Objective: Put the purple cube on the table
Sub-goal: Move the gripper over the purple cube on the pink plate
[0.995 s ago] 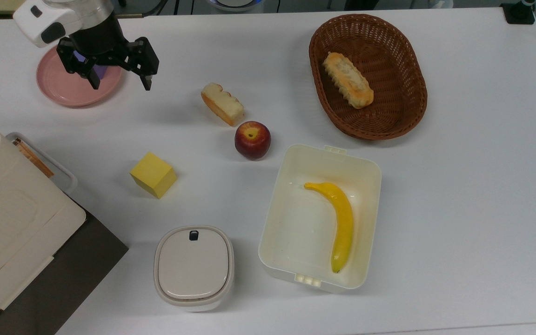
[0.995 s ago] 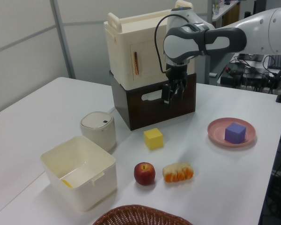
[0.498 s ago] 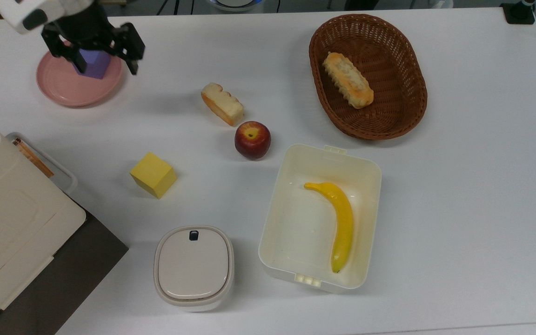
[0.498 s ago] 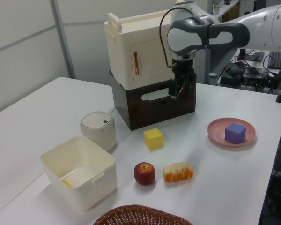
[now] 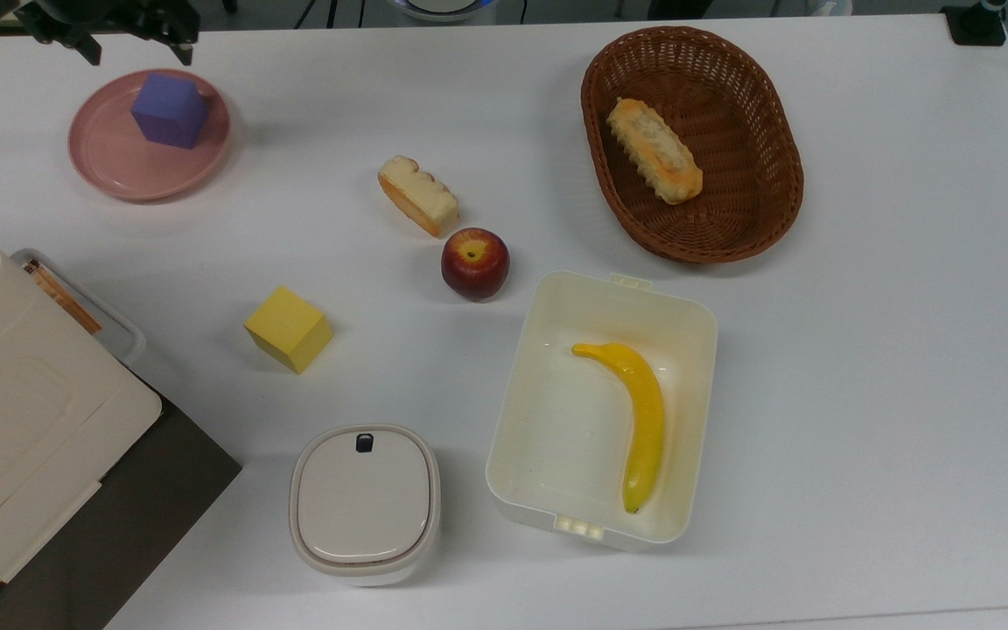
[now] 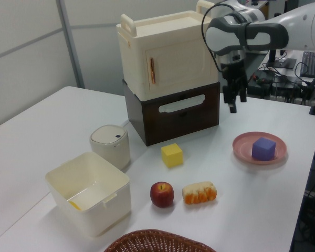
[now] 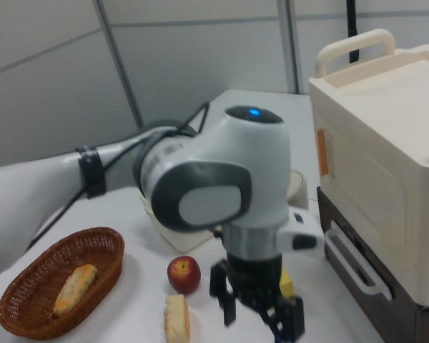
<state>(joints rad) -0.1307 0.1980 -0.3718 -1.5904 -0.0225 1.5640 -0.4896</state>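
2 fingers on the gripper (image 6: 234, 101) are spread apart with nothing between them; it hangs in the air pointing down, above the table (image 5: 863, 367) and clear of the pink plate (image 5: 110, 162). In the top view the gripper (image 5: 123, 39) sits at the upper left edge, just past the plate's far rim. In the right view the gripper (image 7: 257, 314) is below the bulky white wrist, fingers splayed. Purple cube (image 5: 170, 109) is on the pink plate, upper part of it in the top view, resting flat, not touched by the gripper. In the left view the purple cube (image 6: 263, 148) sits on the plate (image 6: 247, 152), below and to the right of the gripper. Yellow cube (image 5: 288, 329) is on the table, well apart from the plate. Bread slice (image 5: 417, 195) and apple (image 5: 475, 263) lie near each other mid-table. 1 banana (image 5: 635, 416) lies inside the open cream box (image 5: 609, 293). Lidded white container (image 5: 364, 503) stands near the box's left in the top view. Brown wicker basket (image 5: 766, 219) holds 1 bread roll (image 5: 653, 150). Cream case on a dark brown crate (image 6: 170, 113) stands behind the yellow cube in the left view.
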